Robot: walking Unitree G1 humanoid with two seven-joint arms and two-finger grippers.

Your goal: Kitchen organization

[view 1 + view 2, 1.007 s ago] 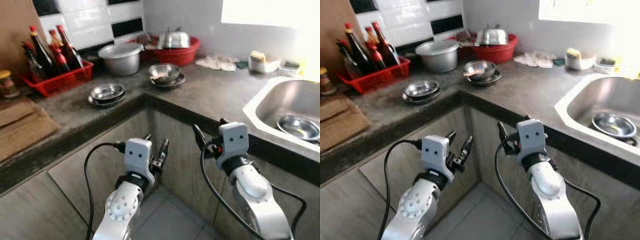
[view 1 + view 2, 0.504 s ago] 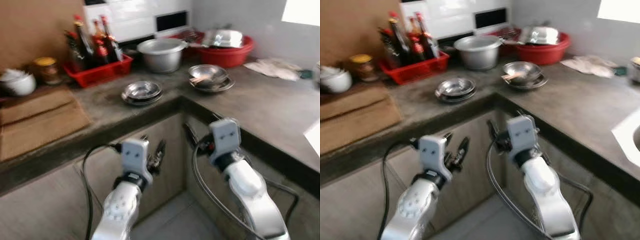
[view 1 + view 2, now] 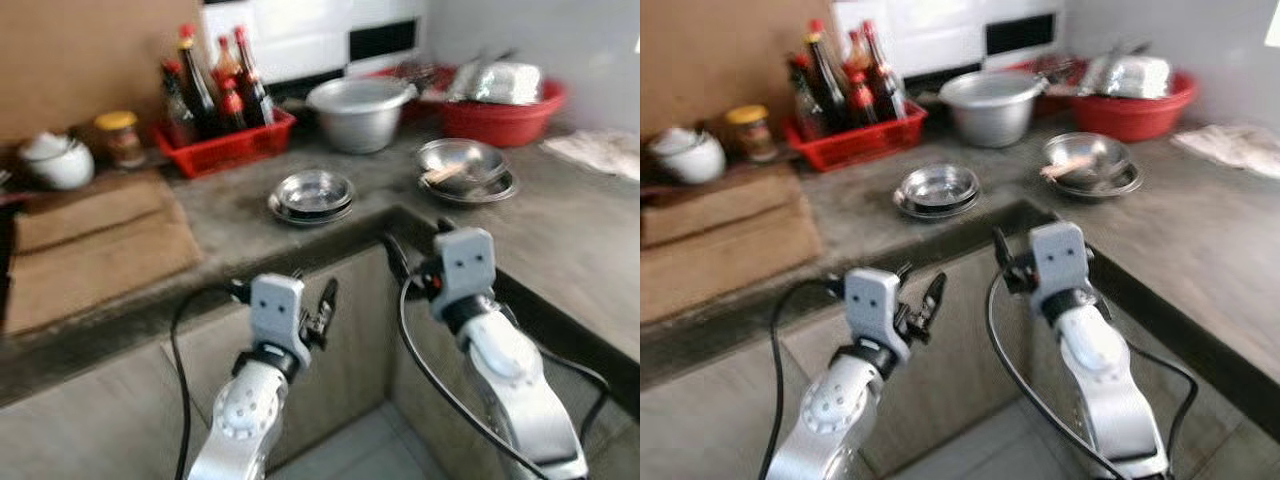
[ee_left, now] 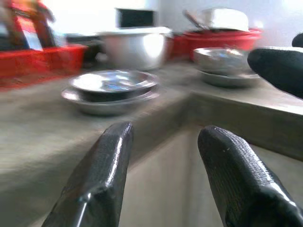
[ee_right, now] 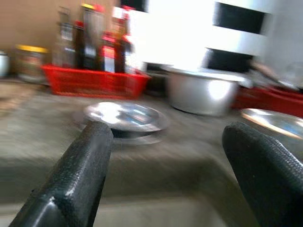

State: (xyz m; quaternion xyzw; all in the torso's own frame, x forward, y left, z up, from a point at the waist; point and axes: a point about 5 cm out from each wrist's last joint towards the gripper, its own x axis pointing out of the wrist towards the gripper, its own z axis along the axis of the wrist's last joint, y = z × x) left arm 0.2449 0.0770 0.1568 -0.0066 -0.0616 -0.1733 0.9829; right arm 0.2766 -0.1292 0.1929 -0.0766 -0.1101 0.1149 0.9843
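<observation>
Left eye view: my left gripper (image 3: 312, 302) sits low at centre frame, below the counter edge, fingers parted and holding nothing. My right gripper (image 3: 408, 258) is right of centre, just under the inner corner of the grey countertop (image 3: 220, 215), its fingers likewise spread and empty.

On the counter, a stack of small steel dishes (image 3: 314, 194) lies at centre, near the front edge. Right of it, a second steel bowl (image 3: 464, 168) rests on a plate with an object lying in it that I cannot identify. Behind these stands a large steel pot (image 3: 360, 112), upper centre. A red basin (image 3: 506, 108) holding a steel lid occupies the upper right. A red basket (image 3: 232, 148) of dark sauce bottles (image 3: 212, 88) sits at upper left of centre, with a yellow-capped jar (image 3: 121, 139) and a white pot (image 3: 57, 162) further left. Brown cardboard (image 3: 95, 235) lies flat on the counter at left. A white cloth (image 3: 606, 152) rests at the right edge.
</observation>
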